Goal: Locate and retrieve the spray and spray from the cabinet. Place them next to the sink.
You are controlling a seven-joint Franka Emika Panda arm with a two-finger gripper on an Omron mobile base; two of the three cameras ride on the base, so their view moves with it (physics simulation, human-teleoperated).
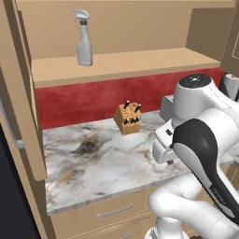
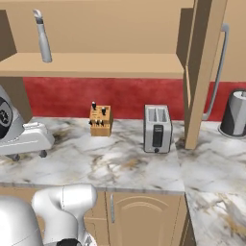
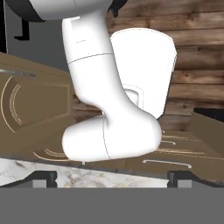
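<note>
The gripper is seen in the hand view with its two dark fingertips set far apart at the bottom of the picture; nothing is held between them. It is pointed down and back toward the lower cabinet fronts and the marble counter, well away from the open wall cabinet.

One spray bottle, with a pistol trigger head, is seen upright on the cabinet shelf in the left base view. In the right base view a slim bottle with a nozzle is seen standing on the same shelf; whether this is the second spray or the same one from another side cannot be told. Neither has been taken, so the task is judged to be at its start.

Below the shelf, a knife block and a toaster are set on the counter.

The main risk is judged to lie in the long swing upward: the shelf edge or the open door could be struck by the arm. The tall bottle could also be tipped if it is met off-centre, or pushed deeper into the cabinet. The knife block could be knocked on the way.
</note>
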